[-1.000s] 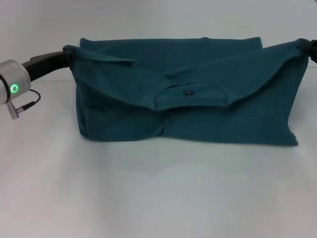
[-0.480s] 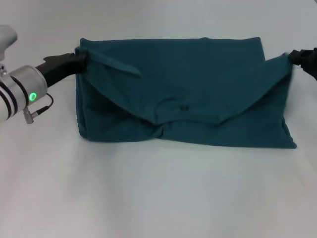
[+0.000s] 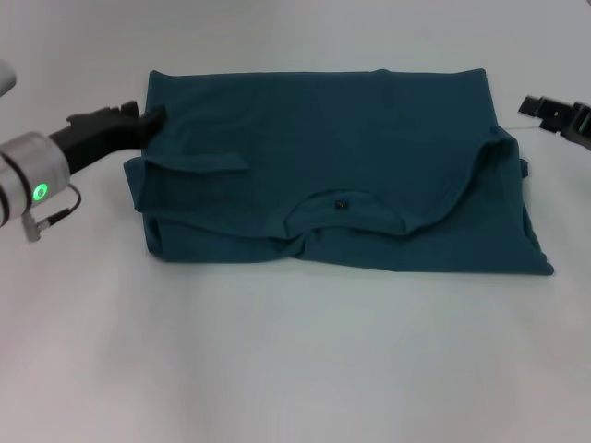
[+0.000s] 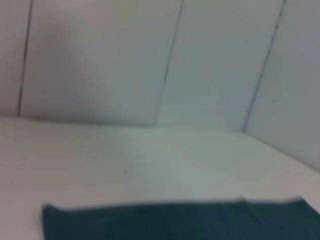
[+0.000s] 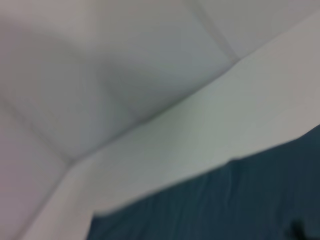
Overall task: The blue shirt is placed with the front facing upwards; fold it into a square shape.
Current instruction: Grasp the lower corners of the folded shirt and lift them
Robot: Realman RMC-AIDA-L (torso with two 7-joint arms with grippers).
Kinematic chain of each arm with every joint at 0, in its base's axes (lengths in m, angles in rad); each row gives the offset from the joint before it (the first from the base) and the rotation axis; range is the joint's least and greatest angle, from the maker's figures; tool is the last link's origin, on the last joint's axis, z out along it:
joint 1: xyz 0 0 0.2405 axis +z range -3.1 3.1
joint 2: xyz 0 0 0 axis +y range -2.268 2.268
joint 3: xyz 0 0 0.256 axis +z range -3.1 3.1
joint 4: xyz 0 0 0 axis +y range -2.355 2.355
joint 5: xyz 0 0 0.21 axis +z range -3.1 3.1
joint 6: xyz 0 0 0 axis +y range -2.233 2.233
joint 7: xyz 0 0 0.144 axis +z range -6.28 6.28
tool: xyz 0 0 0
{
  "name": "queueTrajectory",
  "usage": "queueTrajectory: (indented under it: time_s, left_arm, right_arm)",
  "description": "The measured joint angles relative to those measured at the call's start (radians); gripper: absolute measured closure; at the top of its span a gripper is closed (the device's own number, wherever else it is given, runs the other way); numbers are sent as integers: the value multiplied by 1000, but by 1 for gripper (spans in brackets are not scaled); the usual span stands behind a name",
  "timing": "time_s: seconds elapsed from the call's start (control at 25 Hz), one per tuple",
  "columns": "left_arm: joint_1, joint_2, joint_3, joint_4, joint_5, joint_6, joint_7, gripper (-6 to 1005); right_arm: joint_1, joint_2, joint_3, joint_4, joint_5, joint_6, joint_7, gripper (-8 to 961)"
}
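Observation:
The blue shirt (image 3: 332, 175) lies folded into a wide rectangle on the white table (image 3: 295, 369). Its round neckline and small dark label (image 3: 342, 203) face up near the front edge. My left gripper (image 3: 146, 122) is at the shirt's far left corner, its tip against the cloth edge. My right gripper (image 3: 540, 111) hovers open just beyond the far right corner, clear of the cloth. The shirt's edge shows low in the left wrist view as a teal strip (image 4: 175, 220), and the right wrist view shows the cloth (image 5: 225, 205) close below.
A bare white table surface (image 3: 295, 369) runs in front of the shirt and on both sides. Pale wall panels (image 4: 165, 65) stand behind the table.
Both raised corners of the shirt have come down and the top layer now lies flat. The right gripper has let go and moved slightly to the left. The left gripper has dropped lower.

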Motion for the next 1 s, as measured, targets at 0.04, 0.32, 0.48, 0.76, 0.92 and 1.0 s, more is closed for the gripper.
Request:
queueTrajectory:
  time_s: [0.04,0.32,0.48,0.76,0.92,1.0]
  left_arm:
    - [0,0,0,0,0,0,0,767]
    - [196,-29,217,196,82,123,-153,568]
    - [215,-37,262,180,120,119,-174,570]
    - [184,-37,313,98,139,2,-177,574]
    - [171,-38,333,70,140,-63,-176,576]
    - [162,-37,339,56,140,-90,-174,577]
  right_arm:
    - [-17,-1,-22,-27,-15,-30,-9,446]
    - [-132,22,-65,-144,-51,-156,-53,310]
    - [-156,27,-62,-148,-49,-161,-57,311]
    - [-159,37,-68,-145,-49,-162,-59,313]
    - [-159,41,-68,-143,-49,-162,-59,314]
    - [-160,42,-69,-140,-49,-163,-59,314]
